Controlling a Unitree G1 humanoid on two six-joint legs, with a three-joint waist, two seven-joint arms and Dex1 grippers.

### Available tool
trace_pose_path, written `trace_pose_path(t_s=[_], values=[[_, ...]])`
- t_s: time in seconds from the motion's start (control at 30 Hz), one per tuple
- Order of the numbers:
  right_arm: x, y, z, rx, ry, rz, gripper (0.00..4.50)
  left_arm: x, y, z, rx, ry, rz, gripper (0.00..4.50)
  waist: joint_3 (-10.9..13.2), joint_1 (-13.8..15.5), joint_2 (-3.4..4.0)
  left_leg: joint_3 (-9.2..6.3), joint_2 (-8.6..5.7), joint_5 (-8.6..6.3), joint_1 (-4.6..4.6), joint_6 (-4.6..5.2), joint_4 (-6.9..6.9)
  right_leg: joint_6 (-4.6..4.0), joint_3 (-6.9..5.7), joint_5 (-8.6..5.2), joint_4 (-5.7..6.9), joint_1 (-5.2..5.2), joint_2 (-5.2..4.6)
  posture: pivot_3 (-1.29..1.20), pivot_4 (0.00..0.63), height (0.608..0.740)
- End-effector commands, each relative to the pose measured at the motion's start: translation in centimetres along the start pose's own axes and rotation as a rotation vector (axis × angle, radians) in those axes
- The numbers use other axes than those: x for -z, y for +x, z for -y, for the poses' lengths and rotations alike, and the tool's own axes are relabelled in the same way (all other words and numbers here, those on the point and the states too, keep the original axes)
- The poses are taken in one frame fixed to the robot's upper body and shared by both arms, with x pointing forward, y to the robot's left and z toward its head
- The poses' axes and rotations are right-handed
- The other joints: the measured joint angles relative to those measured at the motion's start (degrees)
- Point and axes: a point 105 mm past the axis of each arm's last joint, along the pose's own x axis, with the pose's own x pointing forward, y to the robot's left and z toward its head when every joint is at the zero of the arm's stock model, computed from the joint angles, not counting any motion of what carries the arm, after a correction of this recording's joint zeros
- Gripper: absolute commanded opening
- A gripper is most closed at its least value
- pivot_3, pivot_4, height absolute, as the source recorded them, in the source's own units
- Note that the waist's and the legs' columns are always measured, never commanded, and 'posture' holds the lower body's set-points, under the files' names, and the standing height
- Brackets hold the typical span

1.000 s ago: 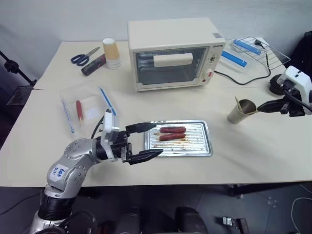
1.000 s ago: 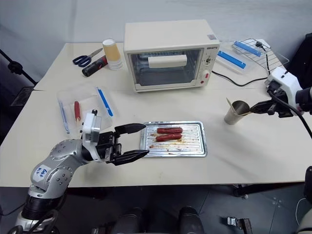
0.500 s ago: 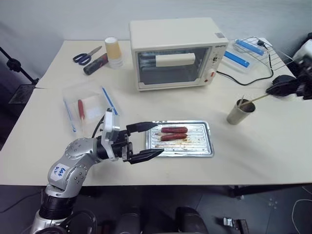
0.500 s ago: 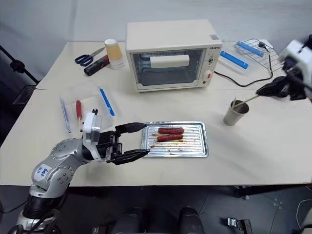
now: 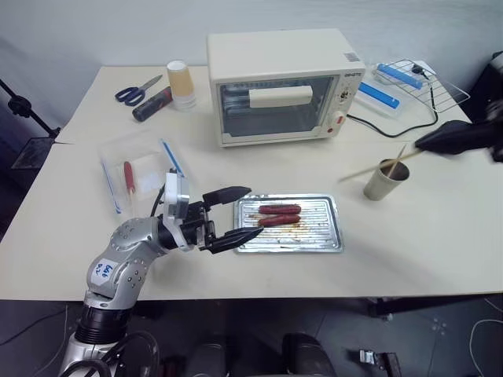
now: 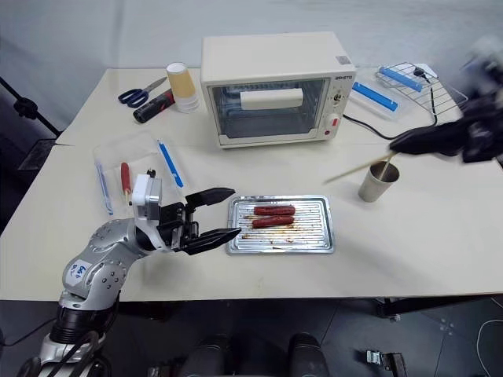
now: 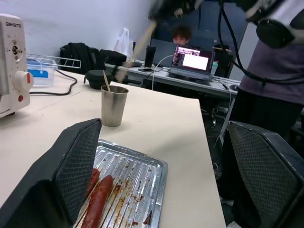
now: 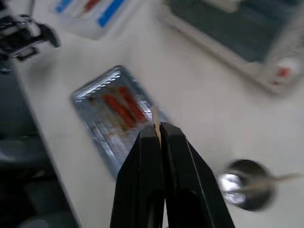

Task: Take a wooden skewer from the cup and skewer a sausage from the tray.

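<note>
Tray (image 5: 326,236): stiff metal, just ahead of my spread-open left gripper (image 5: 236,214).
Sausage (image 5: 279,209): soft, greasy; pierce lengthwise from one end.
Skewer (image 6: 357,170): light, brittle; clenched in my right gripper (image 8: 156,130), above the cup (image 5: 382,180).

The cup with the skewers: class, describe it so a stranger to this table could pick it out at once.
Start at the cream toaster oven at the back of the table and follow its black cord toward the table's right side. Just in front stands the small grey-tan cup, right of the silver tray. Unlike the orange-tan cups stacked left of the oven, it stands alone with a stick inside.
</note>
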Motion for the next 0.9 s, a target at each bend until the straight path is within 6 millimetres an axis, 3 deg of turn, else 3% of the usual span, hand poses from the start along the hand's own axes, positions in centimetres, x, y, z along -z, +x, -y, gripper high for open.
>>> trace_pose_path(t_s=[0.03, 0.23, 0.67, 0.9], values=[[-1.1, 1.8, -3.0, -0.196, -0.038, 0.080, 0.05, -0.9, 1.1, 0.1, 0.034, 0.022, 0.042, 4.50, 0.0, 0.2, 0.00, -0.02, 0.00, 0.00, -0.04, 0.00, 0.04, 0.00, -0.02, 0.00, 0.02, -0.01, 0.00, 0.00, 0.150, 0.740], [-1.1, 4.7, -4.5, -0.328, 0.001, 0.181, 0.05, -0.9, 2.8, 1.2, 0.131, -0.009, 0.060, 4.50, 0.0, 1.1, -0.01, -0.17, -0.06, -0.01, -0.13, 0.02, 0.26, 0.01, -0.16, 0.01, 0.14, 0.03, 0.02, 0.00, 0.150, 0.740], [-1.0, 6.4, -4.9, -0.348, 0.030, 0.270, 0.05, -1.5, 4.5, 1.5, 0.134, -0.042, 0.147, 4.50, 0.0, 1.2, -0.01, -0.40, -0.12, -0.06, -0.33, 0.09, 0.63, 0.01, -0.34, 0.01, 0.22, 0.07, 0.03, 0.00, 0.150, 0.740], [-0.9, 6.7, -4.8, -0.337, 0.038, 0.284, 0.00, -1.5, 4.7, 1.7, 0.144, -0.052, 0.155, 2.53, 0.0, 1.2, -0.01, -0.42, -0.13, -0.06, -0.34, 0.09, 0.64, 0.01, -0.37, 0.01, 0.23, 0.07, 0.04, 0.00, 0.150, 0.740]])
